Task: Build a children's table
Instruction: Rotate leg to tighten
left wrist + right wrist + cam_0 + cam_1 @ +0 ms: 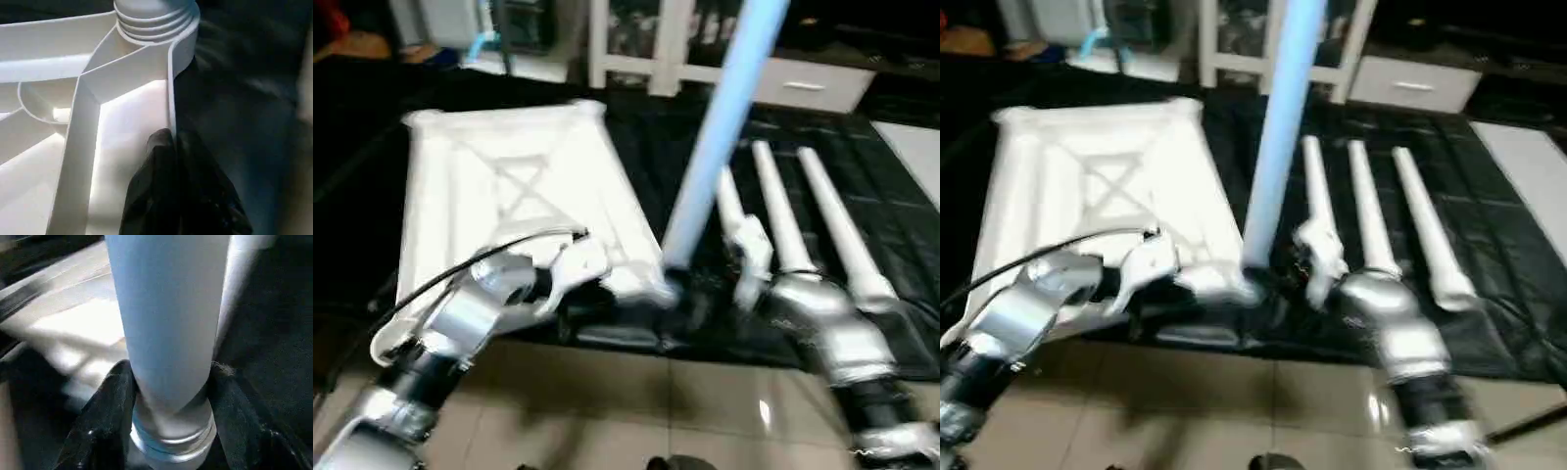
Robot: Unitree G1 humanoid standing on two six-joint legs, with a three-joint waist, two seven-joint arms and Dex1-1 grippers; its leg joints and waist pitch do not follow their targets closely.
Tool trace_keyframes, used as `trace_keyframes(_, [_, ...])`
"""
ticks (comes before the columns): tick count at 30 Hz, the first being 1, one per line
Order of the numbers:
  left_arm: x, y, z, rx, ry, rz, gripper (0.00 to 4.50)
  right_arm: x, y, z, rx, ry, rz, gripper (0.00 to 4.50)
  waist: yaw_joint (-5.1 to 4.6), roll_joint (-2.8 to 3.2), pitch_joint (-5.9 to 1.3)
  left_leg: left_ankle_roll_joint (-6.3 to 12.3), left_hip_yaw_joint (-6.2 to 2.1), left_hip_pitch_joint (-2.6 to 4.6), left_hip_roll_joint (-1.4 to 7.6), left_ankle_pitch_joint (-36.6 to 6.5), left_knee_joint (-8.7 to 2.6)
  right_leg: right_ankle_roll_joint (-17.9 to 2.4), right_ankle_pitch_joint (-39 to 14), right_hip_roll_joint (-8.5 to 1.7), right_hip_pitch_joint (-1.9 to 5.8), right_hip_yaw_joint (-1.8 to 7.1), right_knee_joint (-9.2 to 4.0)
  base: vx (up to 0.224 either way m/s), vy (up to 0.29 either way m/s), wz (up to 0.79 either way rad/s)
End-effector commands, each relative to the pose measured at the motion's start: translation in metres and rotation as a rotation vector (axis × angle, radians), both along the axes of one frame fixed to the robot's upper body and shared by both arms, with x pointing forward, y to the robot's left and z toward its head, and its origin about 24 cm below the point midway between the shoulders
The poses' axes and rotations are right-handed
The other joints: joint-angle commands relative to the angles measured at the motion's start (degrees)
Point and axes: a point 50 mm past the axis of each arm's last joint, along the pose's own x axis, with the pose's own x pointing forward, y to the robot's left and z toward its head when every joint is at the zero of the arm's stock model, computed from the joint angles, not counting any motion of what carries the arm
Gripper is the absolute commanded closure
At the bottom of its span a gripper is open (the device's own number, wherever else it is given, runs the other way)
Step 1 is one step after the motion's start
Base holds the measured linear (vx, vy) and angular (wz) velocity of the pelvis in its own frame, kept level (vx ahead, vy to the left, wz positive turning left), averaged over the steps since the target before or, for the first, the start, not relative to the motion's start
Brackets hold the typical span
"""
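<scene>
Right hand [168,396] clamped round upright leg [720,137] at corner socket [154,19]; left hand [171,147] pinched on top's rim [171,88]. Seating first leg; next probably calls for twisting threads home.

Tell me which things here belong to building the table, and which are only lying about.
Job:
table top, ribs up
standing leg in its near corner socket
three legs lying on the black mat

Lying about:
white cabinet behind

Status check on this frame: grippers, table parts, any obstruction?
Left gripper shut on tabletop rim. Right gripper around upright leg at corner socket. Three spare legs alongside.
</scene>
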Motion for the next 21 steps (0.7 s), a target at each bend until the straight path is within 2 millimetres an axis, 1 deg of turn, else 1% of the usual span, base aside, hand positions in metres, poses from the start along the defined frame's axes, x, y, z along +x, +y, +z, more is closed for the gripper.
trace_keyframes(1, [-0.002,-0.015,-0.013,-0.003,0.055,0.051,4.5,0.006,-0.029,-0.022,-0.139,0.088,-0.394,2.6,-0.27,0.6,-2.92,-1.84,-0.92,0.04,0.2,-24.2,-4.37,-2.0,-40.8,-2.84,1.68,1.04,-6.97,0.0,0.0,0.0])
trace_keyframes(2, [0.0,-0.016,-0.014,-0.004,0.052,0.066,4.5,0.006,-0.026,-0.024,-0.15,0.086,-0.437,2.6,-0.56,0.86,-3.02,-1.7,-1.24,-0.25,0.34,-24.4,-4.71,-2.5,-37.8,-2.8,2.03,0.83,-6.87,0.0,0.0,0.0])
trace_keyframes(3, [0.001,-0.018,-0.014,-0.004,0.048,0.083,4.5,0.007,-0.021,-0.027,-0.166,0.084,-0.488,2.6,-0.82,1.38,-2.98,-1.51,-1.5,-0.47,0.61,-25.8,-5.09,-3.2,-34.7,-2.78,2.36,0.49,-7.0,0.0,0.0,0.0])
trace_keyframes(4, [0.004,-0.022,-0.015,-0.001,0.039,0.107,4.5,0.007,-0.01,-0.031,-0.189,0.086,-0.546,2.61,-1.22,1.56,-3.12,-1.68,-1.77,-0.41,0.72,-27.3,-5.24,-4.2,-32.0,-2.81,2.44,0.15,-6.91,0.0,0.0,0.0])
trace_keyframes(5, [0.006,-0.024,-0.016,0.005,0.029,0.125,4.5,0.008,0.002,-0.034,-0.203,0.088,-0.557,2.61,-1.35,1.68,-3.12,-1.74,-1.91,-0.38,0.75,-28.3,-5.34,-4.7,-30.8,-2.81,2.5,-0.03,-6.84,0.0,0.0,0.0])
trace_keyframes(6, [0.008,-0.025,-0.016,0.011,0.024,0.129,4.5,0.01,0.014,-0.032,-0.207,0.065,-0.524,2.61,-1.97,1.42,-2.9,-1.7,-1.98,-0.13,0.68,-30.7,-5.46,-5.0,-30.2,-2.63,2.35,-0.36,-7.04,0.0,0.0,0.0])
trace_keyframes(7, [0.008,-0.026,-0.016,0.014,0.02,0.127,4.5,0.012,0.024,-0.027,-0.183,0.042,-0.473,2.61,-2.18,1.19,-2.67,-1.18,-1.84,0.49,0.5,-32.8,-5.25,-4.4,-31.9,-2.63,1.89,-0.56,-7.62,0.0,0.0,0.0])
trace_keyframes(8, [0.008,-0.026,-0.016,0.014,0.02,0.127,4.5,0.012,0.024,-0.027,-0.183,0.042,-0.473,2.61,-2.24,1.25,-2.68,-0.94,-1.86,0.7,0.45,-33.4,-5.15,-4.2,-32.7,-2.75,1.84,-0.68,-7.7,0.0,0.0,0.0])
trace_keyframes(9, [0.008,-0.024,-0.015,0.015,0.021,0.12,4.5,0.014,0.03,-0.02,-0.115,0.023,-0.414,2.61,-2.41,1.31,-2.5,-0.48,-1.8,0.78,0.4,-34.0,-5.13,-3.5,-33.9,-2.79,1.85,-0.85,-8.12,0.0,0.0,0.0])
trace_keyframes(10, [0.008,-0.023,-0.015,0.02,0.019,0.111,4.5,0.014,0.034,-0.015,-0.061,0.008,-0.347,2.61,-2.49,1.32,-2.58,-0.21,-1.83,0.71,0.39,-34.1,-5.1,-3.3,-34.2,-2.94,1.99,-0.94,-8.19,0.0,0.0,0.0])
trace_keyframes(11, [0.008,-0.021,-0.015,0.026,0.016,0.108,4.5,0.014,0.039,-0.01,-0.016,-0.008,-0.292,2.06,-2.54,1.28,-2.56,0.09,-1.92,0.3,0.48,-33.2,-5.23,-3.2,-33.9,-3.08,2.33,-0.88,-8.05,0.0,0.0,0.0])
trace_keyframes(12, [0.008,-0.019,-0.015,0.035,0.011,0.098,4.5,0.014,0.038,-0.004,-0.027,-0.056,-0.262,2.06,-2.42,1.35,-2.72,0.24,-1.9,0.1,0.62,-32.1,-5.31,-3.8,-32.5,-3.31,2.51,-0.64,-7.95,0.0,0.0,0.0])
trace_keyframes(13, [0.006,-0.014,-0.016,0.046,0.019,0.085,4.5,0.011,0.037,0.003,-0.01,-0.1,-0.191,1.92,-2.17,1.36,-2.92,0.48,-1.67,-0.03,0.73,-29.9,-5.36,-5.2,-29.7,-3.44,2.67,-0.18,-7.64,0.0,0.0,0.0])
trace_keyframes(14, [0.004,-0.011,-0.017,0.053,0.018,0.068,4.5,0.009,0.033,0.008,0.0,-0.12,-0.173,1.86,-2.02,1.3,-3.01,0.75,-1.49,-0.16,0.75,-28.4,-5.38,-5.9,-27.9,-3.43,2.74,0.08,-7.42,0.0,0.0,0.0])
trace_keyframes(15, [0.004,-0.01,-0.017,0.057,0.016,0.059,4.5,0.009,0.031,0.009,0.01,-0.126,-0.17,1.72,-1.7,1.31,-3.12,1.1,-1.22,-0.31,0.94,-25.8,-5.47,-7.6,-24.3,-3.45,2.71,0.55,-6.89,0.0,0.0,0.0])
trace_keyframes(16, [0.002,-0.006,-0.018,0.066,0.015,0.035,4.5,0.009,0.025,0.013,0.011,-0.139,-0.151,1.72,-1.53,1.14,-3.3,1.49,-0.96,-0.56,0.89,-23.6,-5.47,-8.5,-22.5,-3.34,2.97,0.71,-6.49,0.0,0.0,0.0])
trace_keyframes(17, [0.0,-0.003,-0.018,0.074,0.007,0.006,4.5,0.009,0.019,0.016,0.017,-0.149,-0.13,1.57,-1.36,1.22,-3.28,1.81,-0.9,-0.62,0.89,-22.9,-5.49,-8.7,-22.3,-3.29,3.06,0.76,-6.43,0.0,0.0,0.0])
trace_keyframes(18, [-0.003,0.0,-0.019,0.08,0.005,-0.034,4.5,0.008,0.013,0.02,0.03,-0.155,-0.079,1.49,-1.1,1.21,-3.4,2.27,-0.67,-0.49,1.01,-21.7,-5.41,-9.0,-21.5,-3.2,2.99,0.94,-6.32,0.0,0.0,0.0])
trace_keyframes(19, [-0.01,0.006,-0.019,0.092,0.002,-0.123,4.5,0.004,0.003,0.025,0.034,-0.161,0.046,1.45,-0.8,1.26,-3.41,2.69,-0.5,-0.41,1.11,-21.0,-5.32,-9.4,-20.5,-3.09,2.97,1.07,-6.11,0.0,0.0,0.0])
trace_keyframes(20, [-0.01,0.006,-0.019,0.092,0.002,-0.123,4.5,0.004,0.003,0.025,0.034,-0.161,0.046,1.42,-0.63,1.29,-3.43,2.97,-0.47,-0.33,1.17,-20.6,-5.3,-9.7,-19.8,-3.12,2.96,1.14,-6.05,0.0,0.0,0.0])
trace_keyframes(21, [-0.012,0.007,-0.019,0.094,0.002,-0.158,4.5,0.002,0.0,0.025,0.022,-0.162,0.091,1.25,-0.44,1.32,-3.25,2.91,-0.18,-0.29,1.18,-20.1,-5.22,-10.3,-19.1,-2.93,2.68,1.34,-5.86,0.0,0.0,0.0])
